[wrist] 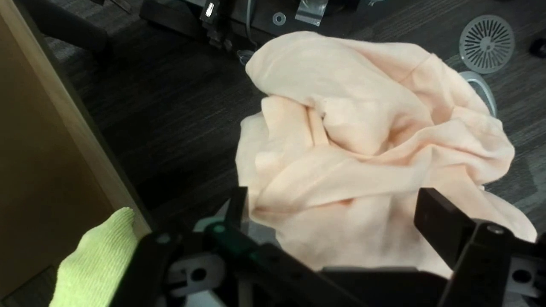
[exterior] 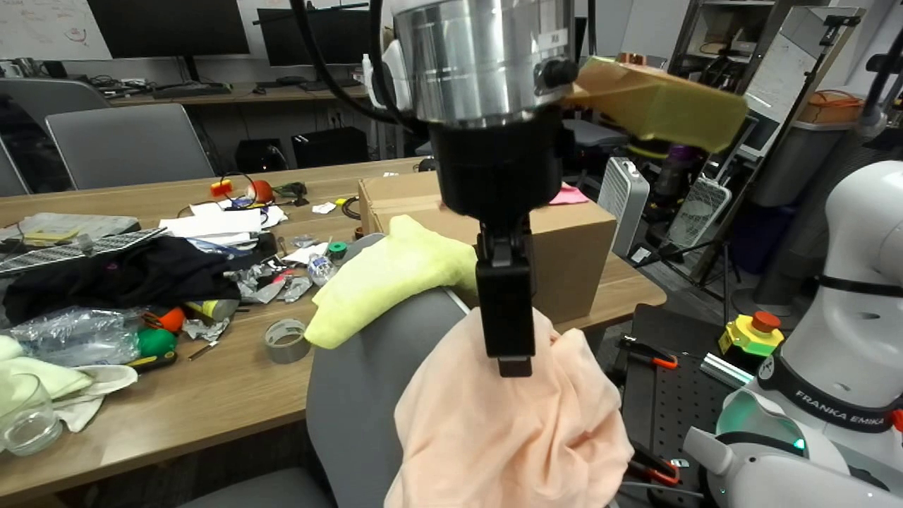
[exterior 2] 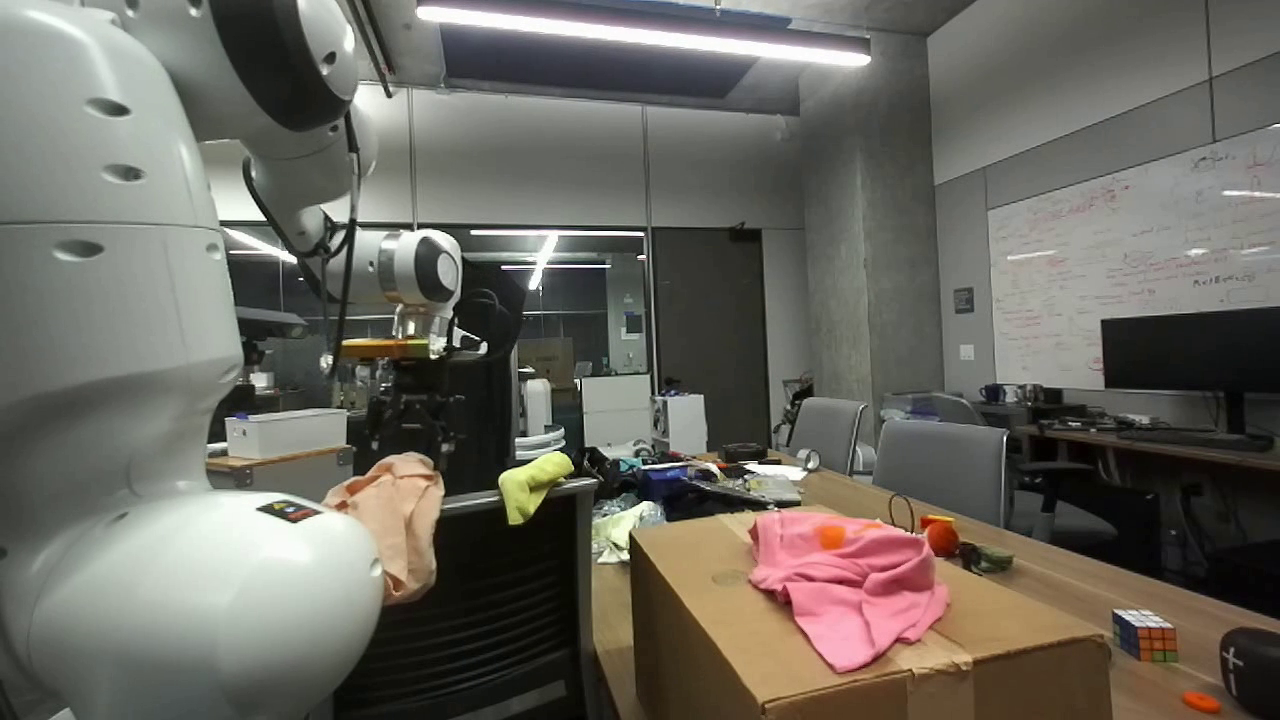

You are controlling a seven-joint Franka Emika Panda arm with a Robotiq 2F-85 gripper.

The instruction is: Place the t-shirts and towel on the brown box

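The brown box [exterior: 564,271] stands on the table and also shows in an exterior view [exterior 2: 700,630]. A pink t-shirt [exterior 2: 850,590] lies crumpled on its top. A peach cloth [exterior: 515,437] drapes over the grey chair's back; it also shows in an exterior view [exterior 2: 395,520] and the wrist view [wrist: 362,132]. A yellow-green cloth [exterior: 395,275] hangs over the same chair back, nearer the box; it shows at lower left in the wrist view [wrist: 94,264]. My gripper [wrist: 335,204] points down, open, with its fingers apart above the peach cloth. Whether the fingertips touch it is unclear.
The grey chair [exterior: 374,381] stands against the wooden table [exterior: 233,395]. The table holds a black cloth [exterior: 127,282], tape roll [exterior: 287,341], glass [exterior: 28,416] and other clutter. A Rubik's cube [exterior 2: 1145,635] sits beside the box. An emergency stop [exterior: 751,335] is near my base.
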